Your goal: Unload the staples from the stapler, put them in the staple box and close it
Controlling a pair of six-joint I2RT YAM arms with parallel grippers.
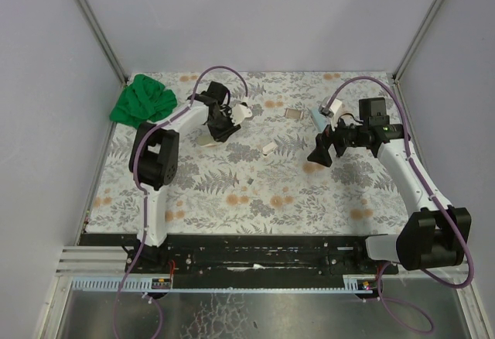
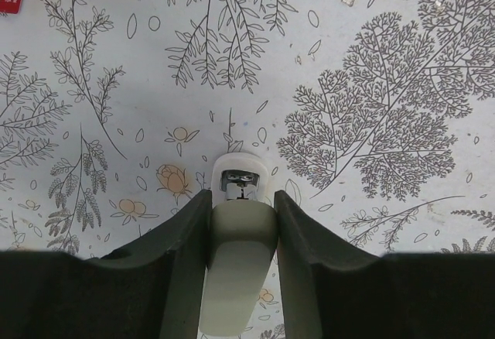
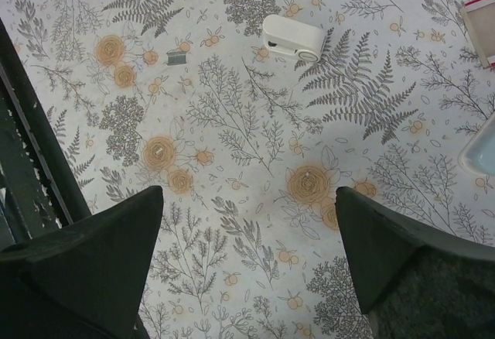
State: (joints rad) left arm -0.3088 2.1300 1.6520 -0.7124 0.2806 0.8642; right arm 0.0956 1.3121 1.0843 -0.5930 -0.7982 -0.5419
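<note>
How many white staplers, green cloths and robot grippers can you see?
White staplers: 2, the held stapler in the left gripper and the loose stapler on the table
Green cloths: 1, the green cloth
Grippers: 2, left gripper and right gripper
Total: 5

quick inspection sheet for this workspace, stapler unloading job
surface: floral tabletop
job's things: stapler between the left hand's fingers; staples lying loose on the tabletop
clutter: second stapler, box, green cloth, pale blue item
hands: left shut on stapler; right hand open, holding nothing
cables: purple cables loop over both arms
surroundings: pale walls on three sides
</note>
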